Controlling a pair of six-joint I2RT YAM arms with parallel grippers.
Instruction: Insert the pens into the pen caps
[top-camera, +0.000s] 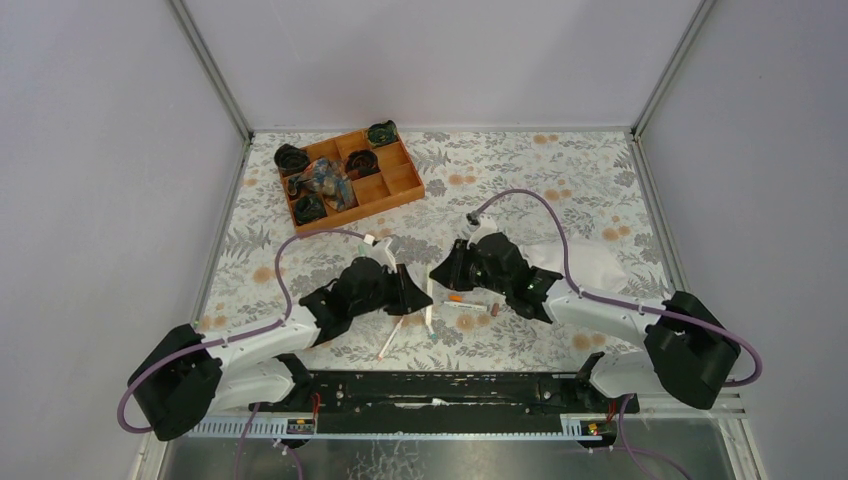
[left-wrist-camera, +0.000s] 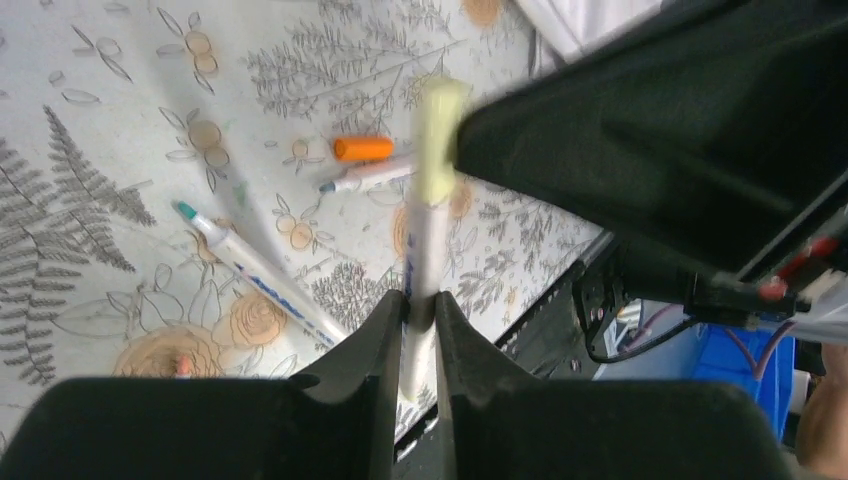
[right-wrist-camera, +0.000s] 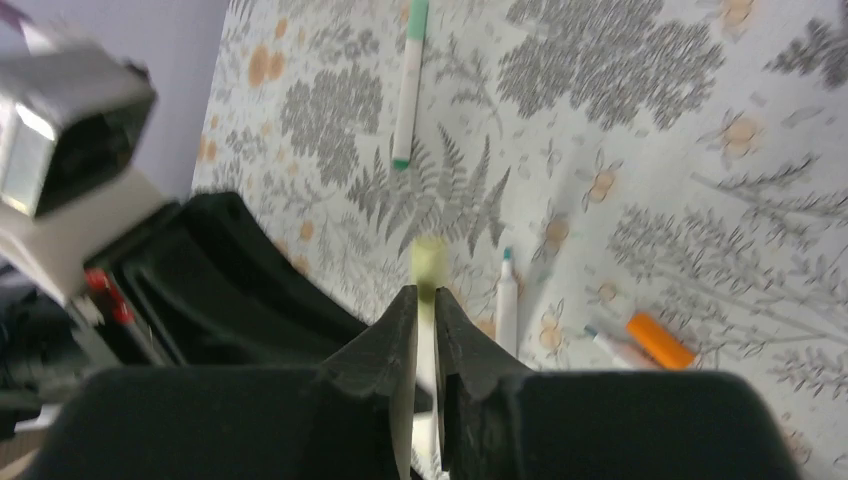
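1. Fingers (left-wrist-camera: 370, 340) of the left gripper (left-wrist-camera: 420, 300) are pinched narrow on a white pen (left-wrist-camera: 415, 250), holding it clear of the table. The right gripper (right-wrist-camera: 425, 292) is just as narrow, clamped on the yellowish cap (right-wrist-camera: 428, 262) at the pen's far end.
2. By my judgement that cap is on or nearly on. I cannot tell whether it is fully seated.
3. Work left: a teal-tipped pen (left-wrist-camera: 255, 275) lies bare at 6 o'clock of the held one. A second bare pen (left-wrist-camera: 365, 178) lies just beside an orange cap (left-wrist-camera: 362, 148) at 4 o'clock. A brownish cap (top-camera: 497, 308) sits loose at 5 o'clock of the right gripper.
4. The orange tray (top-camera: 380, 203), at 11 o'clock on the table, holds dark round items (top-camera: 362, 160) in several compartments and a crumpled wrapper (top-camera: 325, 183). No pens or caps show in it.
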